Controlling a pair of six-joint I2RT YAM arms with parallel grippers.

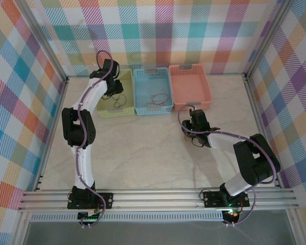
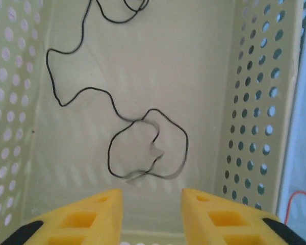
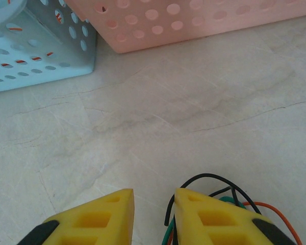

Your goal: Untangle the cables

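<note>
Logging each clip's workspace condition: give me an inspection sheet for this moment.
Surface: pale marbled table.
Job's things: black cable in yellow-green basket; red cable in blue basket; black, green and orange clump on the table.
Clutter: nothing seen.
Grippers: left gripper open over the yellow-green basket; right gripper open, low beside the clump.
Cables: purple cables along the arms.
Surroundings: pink basket; checkered walls; metal rail.

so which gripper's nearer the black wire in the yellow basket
Left. The left gripper hangs over the black wire in the yellow basket; the right gripper is off by the pink basket.
</note>
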